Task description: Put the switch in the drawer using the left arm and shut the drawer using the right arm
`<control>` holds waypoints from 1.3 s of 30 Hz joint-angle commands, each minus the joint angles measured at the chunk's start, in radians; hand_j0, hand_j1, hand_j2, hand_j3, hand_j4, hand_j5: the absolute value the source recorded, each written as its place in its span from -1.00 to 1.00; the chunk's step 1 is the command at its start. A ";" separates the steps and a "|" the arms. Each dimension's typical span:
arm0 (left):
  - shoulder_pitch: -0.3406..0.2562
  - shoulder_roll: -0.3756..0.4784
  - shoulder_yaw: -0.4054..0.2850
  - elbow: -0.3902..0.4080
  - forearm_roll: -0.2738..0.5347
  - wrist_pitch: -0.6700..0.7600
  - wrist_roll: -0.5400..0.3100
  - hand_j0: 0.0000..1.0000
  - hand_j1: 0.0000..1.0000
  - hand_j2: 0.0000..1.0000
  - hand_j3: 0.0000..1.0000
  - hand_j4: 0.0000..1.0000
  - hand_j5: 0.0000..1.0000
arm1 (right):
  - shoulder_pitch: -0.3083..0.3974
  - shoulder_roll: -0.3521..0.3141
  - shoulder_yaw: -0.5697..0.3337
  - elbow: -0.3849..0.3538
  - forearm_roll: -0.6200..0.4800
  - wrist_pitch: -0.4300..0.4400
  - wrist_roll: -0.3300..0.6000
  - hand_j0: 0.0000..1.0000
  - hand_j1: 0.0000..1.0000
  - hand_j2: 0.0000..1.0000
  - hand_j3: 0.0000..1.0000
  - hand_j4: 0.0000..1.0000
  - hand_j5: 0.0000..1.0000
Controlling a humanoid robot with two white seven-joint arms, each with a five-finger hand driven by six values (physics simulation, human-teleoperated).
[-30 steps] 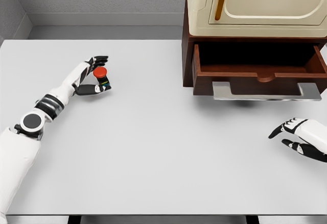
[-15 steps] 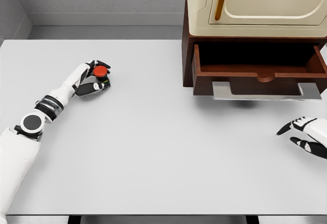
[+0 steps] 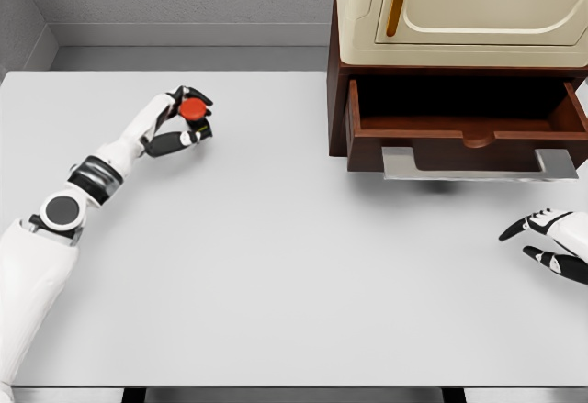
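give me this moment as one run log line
left hand: shut on switch | right hand: open, idle at table's right edge | drawer: open | stage: switch grasped, not yet in drawer

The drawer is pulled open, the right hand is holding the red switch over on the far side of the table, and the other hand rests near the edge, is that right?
Not quite: the left hand holds the red switch, as the head view shows. The drawer is pulled open, and the right hand rests near the table's edge.
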 commanded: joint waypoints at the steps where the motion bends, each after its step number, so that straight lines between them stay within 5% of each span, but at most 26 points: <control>1: 0.000 -0.002 0.001 -0.063 -0.029 0.000 0.000 -0.33 -0.33 -0.33 -0.33 -0.33 -0.33 | 0.000 -0.004 0.000 -0.007 -0.007 0.001 -0.001 0.16 0.16 0.16 0.16 0.16 0.16; 8: 0.002 -0.011 0.001 -0.135 -0.076 -0.002 0.000 -0.33 -0.33 -0.33 -0.33 -0.33 -0.33 | 0.000 -0.013 0.000 -0.013 -0.005 0.001 -0.001 0.15 0.15 0.15 0.15 0.15 0.15; 13: 0.003 -0.045 0.035 -0.243 -0.287 -0.010 0.009 -0.33 -0.33 -0.33 -0.33 -0.33 -0.33 | 0.006 -0.015 0.000 -0.028 -0.004 0.001 -0.004 0.15 0.15 0.15 0.15 0.15 0.15; 24: 0.012 -0.138 0.043 -0.444 -0.519 -0.008 0.011 -0.34 -0.34 -0.34 -0.34 -0.34 -0.34 | 0.009 -0.015 0.000 -0.031 -0.007 0.001 -0.012 0.17 0.17 0.17 0.17 0.17 0.17; 33: 0.000 -0.224 0.029 -0.488 -0.616 -0.008 0.011 -0.35 -0.35 -0.35 -0.35 -0.35 -0.35 | 0.008 -0.007 0.000 -0.057 -0.007 0.001 -0.003 0.13 0.13 0.13 0.13 0.13 0.13; 39: -0.009 -0.348 0.007 -0.487 -0.784 -0.007 0.011 -0.35 -0.35 -0.35 -0.35 -0.35 -0.35 | 0.008 -0.005 0.000 -0.053 -0.005 0.001 -0.003 0.13 0.13 0.13 0.13 0.13 0.13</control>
